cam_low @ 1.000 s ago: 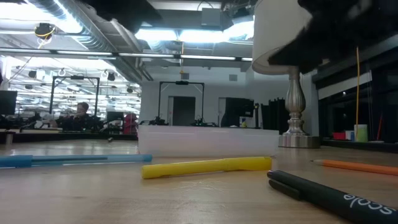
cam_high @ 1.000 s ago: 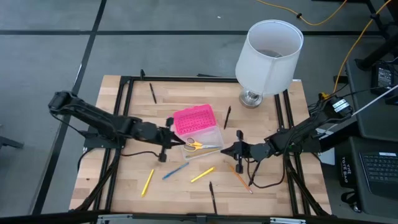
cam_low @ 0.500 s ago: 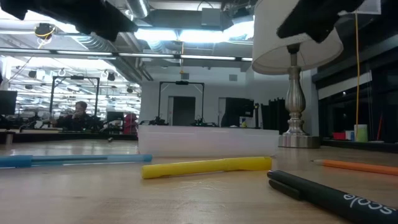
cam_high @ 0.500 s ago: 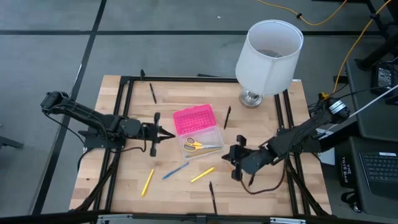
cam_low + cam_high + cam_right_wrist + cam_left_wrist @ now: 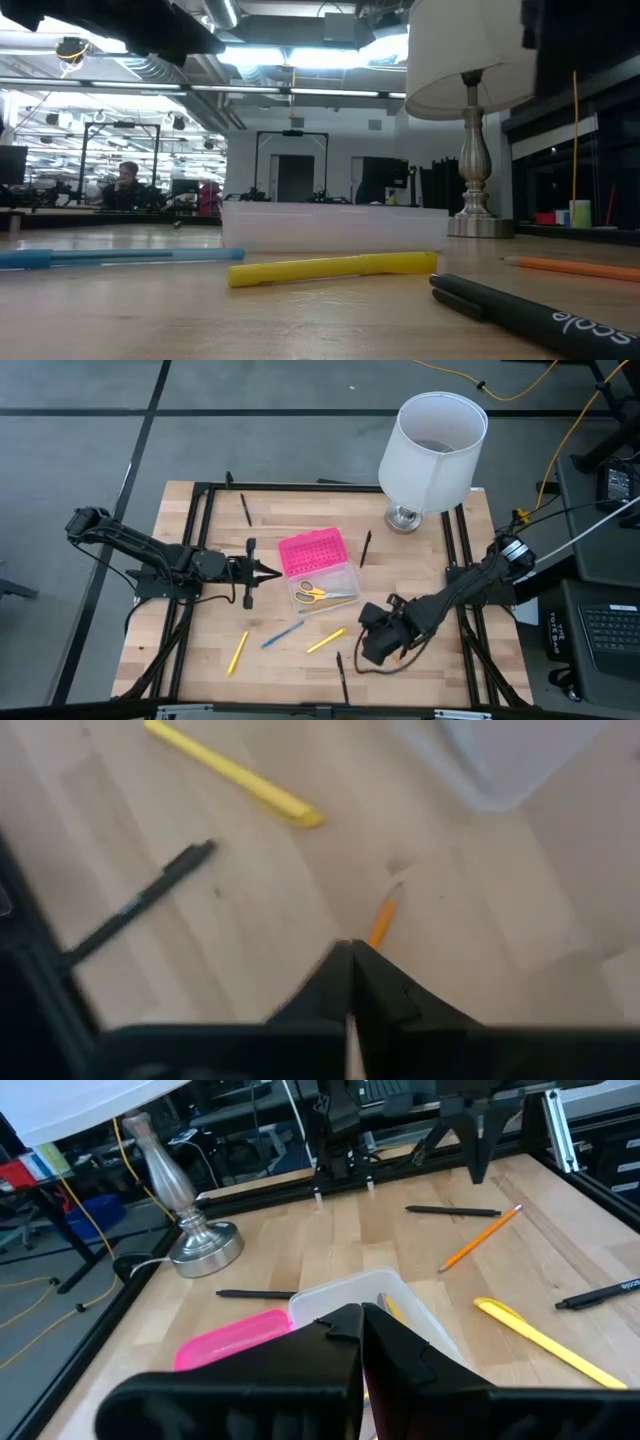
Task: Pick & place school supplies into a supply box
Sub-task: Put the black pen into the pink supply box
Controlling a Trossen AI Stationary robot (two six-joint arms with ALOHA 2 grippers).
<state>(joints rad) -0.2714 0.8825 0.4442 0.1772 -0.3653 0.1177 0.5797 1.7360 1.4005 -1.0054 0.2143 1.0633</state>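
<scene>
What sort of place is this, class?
Probably a robotics lab or workshop: a wooden worktable inside a black metal frame, exposed ceiling ducts, and rows of workstations behind.

1 supply box (image 5: 318, 568), 1 scissors (image 5: 313, 593), 2 yellow pens (image 5: 326, 640), 1 blue pen (image 5: 283, 634), 1 orange pencil (image 5: 482, 1238), 3 black pens (image 5: 245, 509), 1 lamp (image 5: 431, 450), 2 arms.

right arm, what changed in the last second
The right gripper swung away from beside the box to above the orange pencil, shut, grip unclear. The left gripper backed off the box, shut. Box, scissors and other pens stayed.
</scene>
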